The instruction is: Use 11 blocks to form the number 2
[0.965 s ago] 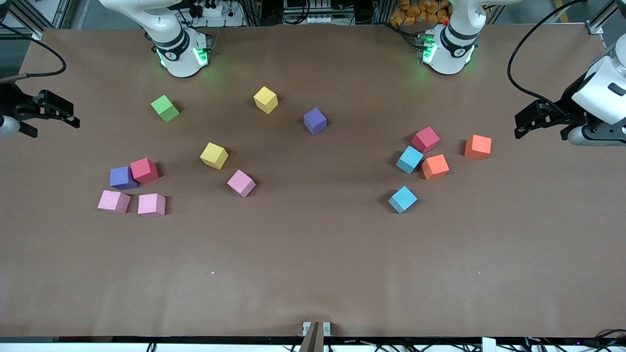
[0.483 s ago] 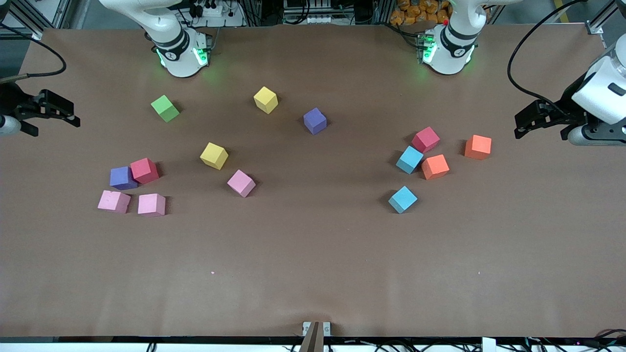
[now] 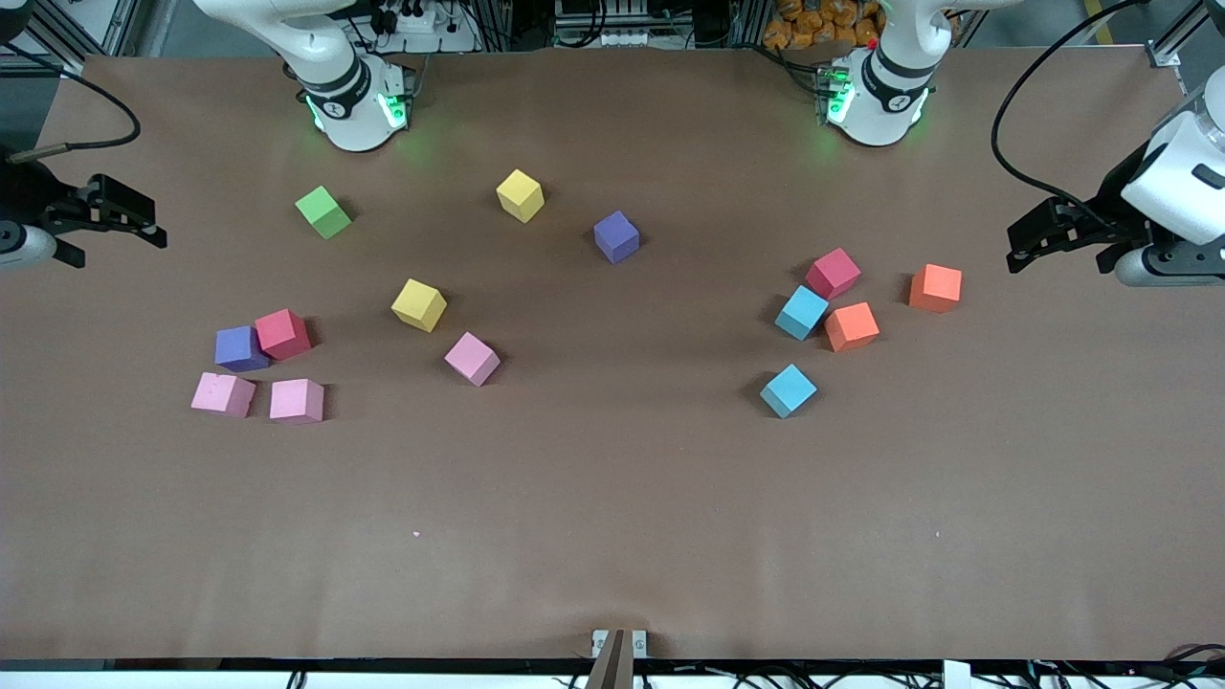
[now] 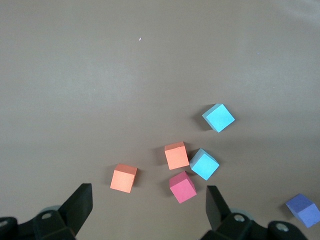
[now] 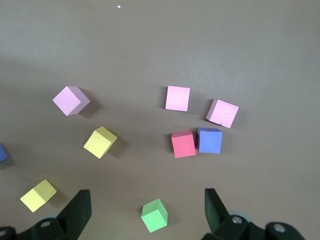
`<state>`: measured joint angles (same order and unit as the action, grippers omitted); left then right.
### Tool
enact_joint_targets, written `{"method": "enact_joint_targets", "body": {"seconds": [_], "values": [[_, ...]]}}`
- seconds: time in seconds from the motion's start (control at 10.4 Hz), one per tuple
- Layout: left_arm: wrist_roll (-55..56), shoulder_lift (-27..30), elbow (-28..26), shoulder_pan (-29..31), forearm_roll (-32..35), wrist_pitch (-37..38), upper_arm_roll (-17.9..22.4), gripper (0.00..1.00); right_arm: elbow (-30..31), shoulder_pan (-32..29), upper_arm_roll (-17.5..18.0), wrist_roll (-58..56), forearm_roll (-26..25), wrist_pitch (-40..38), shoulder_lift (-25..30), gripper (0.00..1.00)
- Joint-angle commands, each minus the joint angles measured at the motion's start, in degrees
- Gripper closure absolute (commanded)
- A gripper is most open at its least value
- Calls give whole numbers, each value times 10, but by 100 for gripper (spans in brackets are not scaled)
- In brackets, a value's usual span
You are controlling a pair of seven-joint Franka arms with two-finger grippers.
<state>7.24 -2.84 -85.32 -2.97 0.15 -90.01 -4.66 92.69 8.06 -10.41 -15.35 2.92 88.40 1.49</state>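
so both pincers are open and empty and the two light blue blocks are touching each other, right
Not quite. The left pincer and right pincer are open and empty, but the two light blue blocks sit apart, with bare table between them, as the front view shows.

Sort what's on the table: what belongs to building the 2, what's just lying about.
For the job:
- pink cubes
- yellow cubes
- light blue cubes
- red cubes
- purple cubes
- orange cubes
That makes thirteen, two over; spares unclear.
- left gripper, right gripper: open, each over its own end of the table

Lying about:
- green cube
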Motion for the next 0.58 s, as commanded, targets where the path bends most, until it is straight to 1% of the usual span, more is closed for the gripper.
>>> {"method": "enact_joint_targets", "body": {"seconds": [0.0,0.1,0.29,0.39,0.48], "values": [[11,-5,12,-1,9,1,-2,0,6,4,-1,0,-5,-3,1,0],[11,-5,12,0,9,1,-2,0,6,1,-1,1,-5,-15,1,0],[11,-6,12,-1,9,1,-2,0,1,-1,-1,1,-3,-9,-19,0],[11,-6,12,-1,9,1,-2,0,-20,-1,-2,1,-1,-9,-20,0],[11,-6,12,-1,9,1,-1,0,-26,-1,-2,1,-1,-9,-22,0]]}}
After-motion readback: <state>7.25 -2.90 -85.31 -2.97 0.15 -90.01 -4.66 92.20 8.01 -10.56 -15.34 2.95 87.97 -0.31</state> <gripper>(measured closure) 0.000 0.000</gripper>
